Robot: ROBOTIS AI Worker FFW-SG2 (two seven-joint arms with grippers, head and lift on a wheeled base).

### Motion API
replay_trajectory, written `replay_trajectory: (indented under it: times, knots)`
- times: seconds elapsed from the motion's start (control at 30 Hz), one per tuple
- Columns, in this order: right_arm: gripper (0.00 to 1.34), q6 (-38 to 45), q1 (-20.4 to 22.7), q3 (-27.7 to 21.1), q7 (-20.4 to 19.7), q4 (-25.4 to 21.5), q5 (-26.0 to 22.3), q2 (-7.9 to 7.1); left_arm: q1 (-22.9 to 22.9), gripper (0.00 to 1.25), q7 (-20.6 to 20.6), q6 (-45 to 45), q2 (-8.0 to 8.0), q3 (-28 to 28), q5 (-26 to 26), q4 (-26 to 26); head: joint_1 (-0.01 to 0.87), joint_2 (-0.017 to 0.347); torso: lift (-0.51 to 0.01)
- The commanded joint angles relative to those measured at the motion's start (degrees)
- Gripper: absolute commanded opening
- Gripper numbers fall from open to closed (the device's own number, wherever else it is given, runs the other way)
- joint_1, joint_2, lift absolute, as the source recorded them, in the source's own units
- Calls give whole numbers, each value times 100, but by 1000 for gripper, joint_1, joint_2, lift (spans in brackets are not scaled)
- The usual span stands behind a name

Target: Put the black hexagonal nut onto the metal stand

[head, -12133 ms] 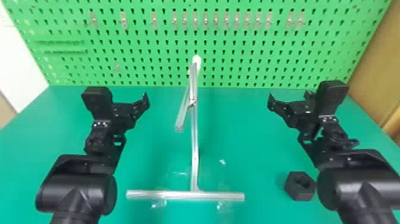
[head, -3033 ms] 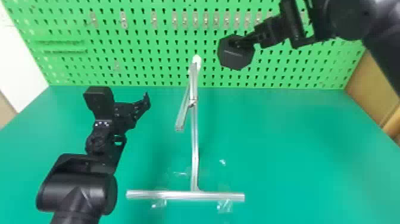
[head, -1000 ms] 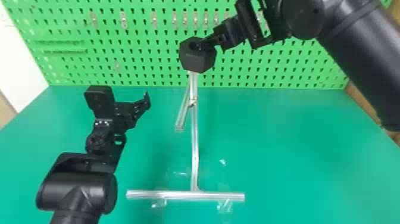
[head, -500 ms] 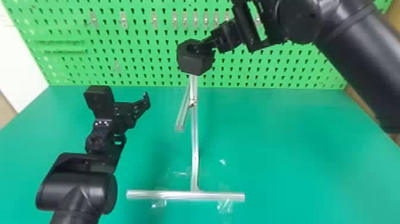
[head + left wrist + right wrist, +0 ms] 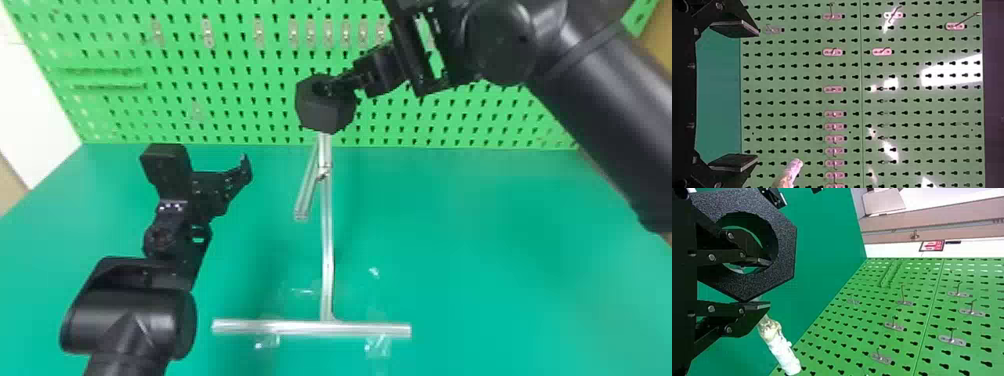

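In the head view, my right gripper (image 5: pixel 345 82) is shut on one wall of the black hexagonal nut (image 5: pixel 325 112), which hides the top of the metal stand (image 5: pixel 326 240). The right wrist view has one finger of the right gripper (image 5: pixel 765 284) inside the hole of the nut (image 5: pixel 783 246) and the other outside. There the pale tip of the stand (image 5: pixel 785 356) appears outside the nut's hole, past the outer finger. My left gripper (image 5: pixel 245 170) waits left of the stand; in its wrist view the gripper (image 5: pixel 746 96) is open, with the stand's tip (image 5: pixel 791 170) farther off.
Behind the stand rises a green pegboard (image 5: pixel 240 115) with small metal hooks. The stand's foot bar (image 5: pixel 300 327) lies across the front of the green table (image 5: pixel 500 280), with clear tape around it. The right forearm spans the upper right.
The nut, on the table at the right at first, was picked up by my right gripper and carried left to the stand's top. Over the last half second it sank slightly. The left arm stayed put.
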Motion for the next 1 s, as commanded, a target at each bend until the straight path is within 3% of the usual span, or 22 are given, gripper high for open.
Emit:
replay_trajectory:
  times: [0.0, 0.97]
  knots:
    - [221, -43, 26, 12, 0, 19, -21, -11, 0, 1092, 1, 0, 0, 1, 0, 0, 693, 81, -1]
    - [219, -140, 96, 64, 0, 45, -100, -28, 0, 1092, 1, 0, 0, 1, 9, 0, 693, 81, -1]
